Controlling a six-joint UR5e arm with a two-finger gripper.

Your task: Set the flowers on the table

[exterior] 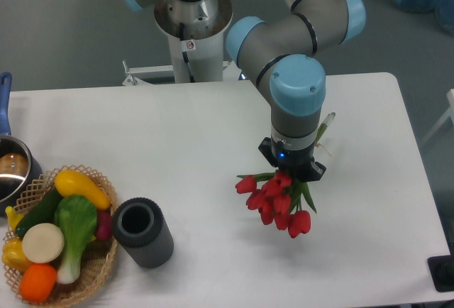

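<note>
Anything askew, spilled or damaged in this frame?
Nothing stands out. The flowers sit under the gripper, buds bunched together, none loose on the table. The jaws grip them. The dark cylinder stands upright, and the produce stays inside the basket.

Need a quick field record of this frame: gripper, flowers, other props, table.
gripper: pointing down over the right half of the table, fingers hidden by the wrist and flowers
flowers: red tulip bunch right under the gripper, buds toward the camera, stem end poking out behind the wrist; held
table: white, bare around the flowers
basket: wicker, front-left corner, full of toy produce
cylinder: dark grey, hollow, upright, beside the basket
pot: left edge, blue handle
</note>
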